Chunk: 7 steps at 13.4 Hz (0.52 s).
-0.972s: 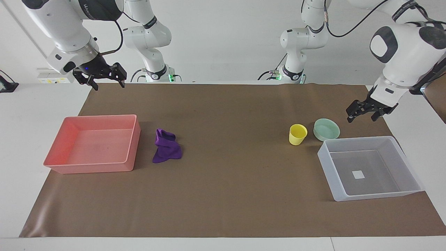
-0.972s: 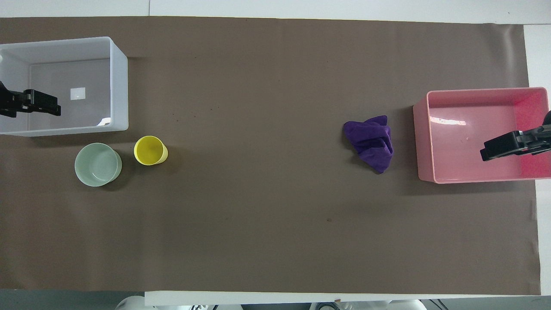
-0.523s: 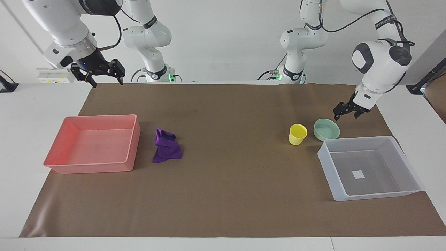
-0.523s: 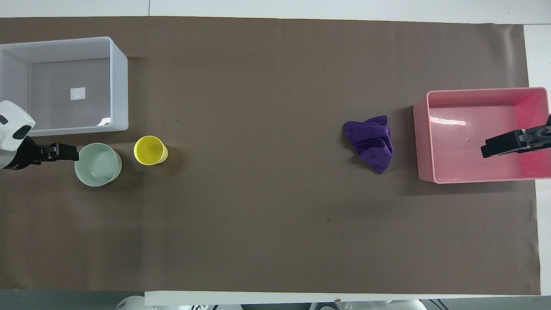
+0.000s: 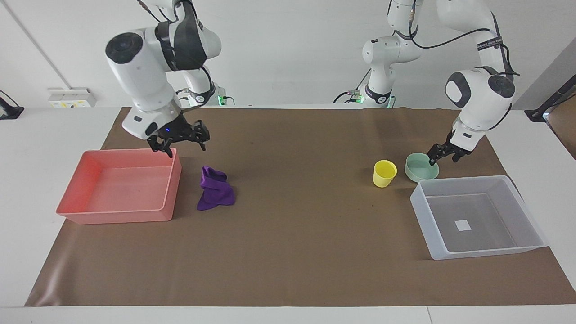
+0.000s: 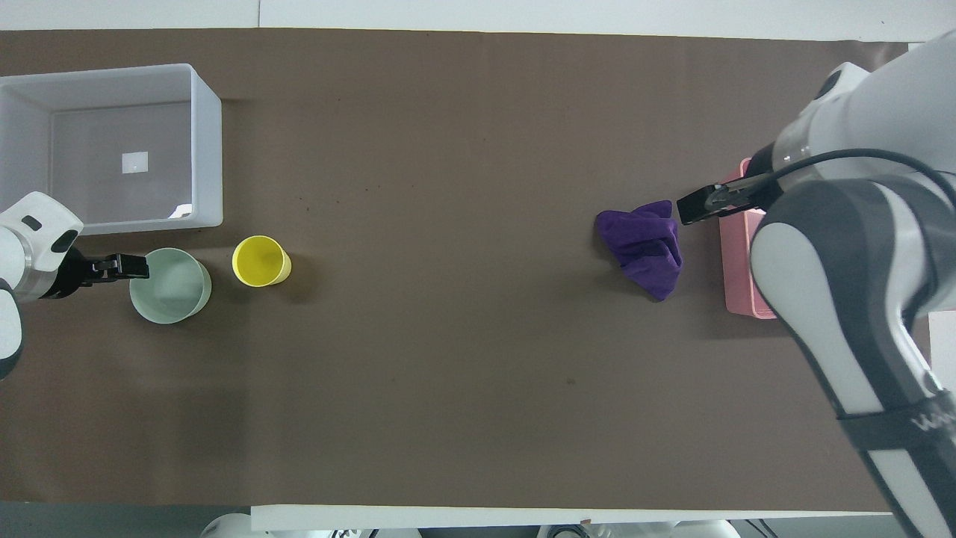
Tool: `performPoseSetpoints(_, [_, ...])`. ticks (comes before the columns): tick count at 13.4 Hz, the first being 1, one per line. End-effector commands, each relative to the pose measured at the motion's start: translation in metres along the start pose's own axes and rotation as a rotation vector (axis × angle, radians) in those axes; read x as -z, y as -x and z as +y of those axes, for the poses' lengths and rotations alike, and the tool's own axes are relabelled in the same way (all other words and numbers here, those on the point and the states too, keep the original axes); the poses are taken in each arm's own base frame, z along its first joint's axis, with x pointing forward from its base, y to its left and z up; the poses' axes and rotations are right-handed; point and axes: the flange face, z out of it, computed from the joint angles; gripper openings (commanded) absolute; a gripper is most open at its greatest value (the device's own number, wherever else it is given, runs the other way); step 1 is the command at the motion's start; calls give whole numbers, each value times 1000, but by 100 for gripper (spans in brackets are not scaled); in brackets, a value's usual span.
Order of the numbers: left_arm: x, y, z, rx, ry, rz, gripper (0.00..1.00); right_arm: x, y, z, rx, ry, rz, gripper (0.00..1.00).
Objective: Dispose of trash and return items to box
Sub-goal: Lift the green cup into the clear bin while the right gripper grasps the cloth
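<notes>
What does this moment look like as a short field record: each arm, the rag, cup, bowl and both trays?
left gripper: low at the mint-green bowl's rim, on the side toward the left arm's end
right gripper: open, raised over the pink tray's corner beside the purple rag
purple rag: crumpled on the mat beside the pink tray
yellow cup: upright beside the bowl
grey-white tray: holds neither item; only a white square on its floor

White bench (image 5: 36,148), brown mat (image 5: 292,234) spread over it. On mat: pink tray (image 5: 118,211) at right arm's end, purple rag (image 5: 215,194) just beside it. Yellow cup (image 5: 384,173) and green bowl (image 5: 421,167) side by side, near grey box (image 5: 477,253) at left arm's end.
</notes>
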Motion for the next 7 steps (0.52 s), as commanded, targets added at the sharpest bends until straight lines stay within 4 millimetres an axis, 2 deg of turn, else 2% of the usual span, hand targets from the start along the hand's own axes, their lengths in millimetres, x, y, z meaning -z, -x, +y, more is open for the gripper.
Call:
performPoseSetpoints(1, [-12, 0, 0, 9, -11, 8, 0, -57, -2, -12, 8, -5, 25, 100])
performPoseSetpoints(3, [-12, 0, -2, 12, -12, 8, 0, -86, 0, -14, 10, -1, -6, 100])
performPoseSetpoints(5, [-12, 0, -3, 14, -12, 7, 0, -116, 9, -31, 38, 4, -2, 100])
performPoseSetpoints(7, [-9, -1, 1, 16, -11, -4, 0, -148, 14, -30, 37, 13, 26, 100])
